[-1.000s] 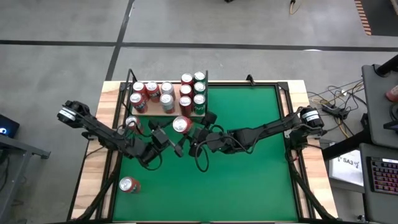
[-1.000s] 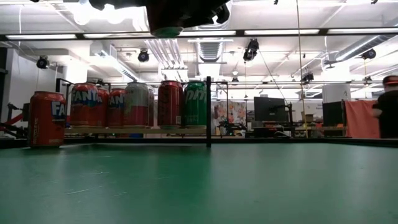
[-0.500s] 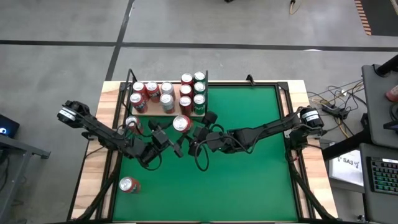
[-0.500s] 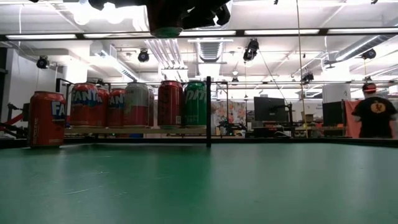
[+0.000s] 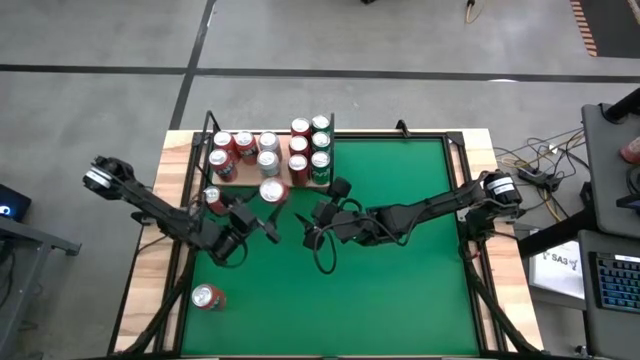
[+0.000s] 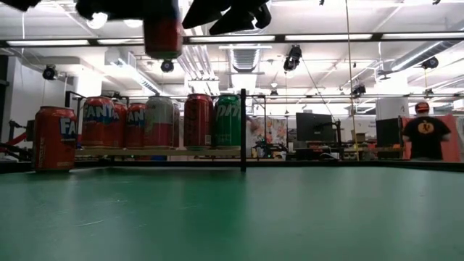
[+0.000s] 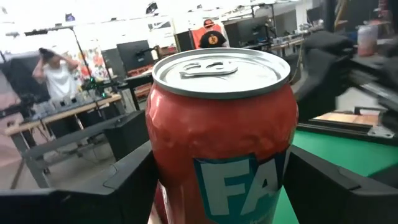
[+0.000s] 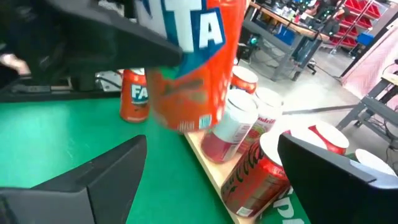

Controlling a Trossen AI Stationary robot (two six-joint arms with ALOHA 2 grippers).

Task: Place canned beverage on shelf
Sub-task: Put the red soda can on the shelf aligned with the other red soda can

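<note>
Left hand [image 5: 262, 212] grips a red Fanta can with a silver top [image 5: 271, 191], fingers pressed on either side of it as the left wrist view shows [image 7: 222, 137]. From the low view the can [image 6: 162, 29] hangs in the air, well above the green felt desk [image 5: 390, 290] and above the tops of the cans standing on the shelf. Seen from above, it sits just at the near edge of the pale wood shelf with thin black upright rods [image 5: 240, 177], near the middle of that edge.

Right hand [image 5: 312, 222] hovers just beside the can, fingers spread apart and holding nothing; its wrist view shows the can [image 8: 186, 68] ahead of the open fingers, not between them.

On the shelf stand about ten upright cans [image 5: 268, 165], red, silver and green, packed close in rows. One more red can [image 5: 212, 197] stands on the felt just left of the held can, close to the left arm. Another red can [image 5: 207, 297] lies near the desk's front left corner, well apart. A person in a dark shirt [image 6: 427, 136] stands far back in the room.
</note>
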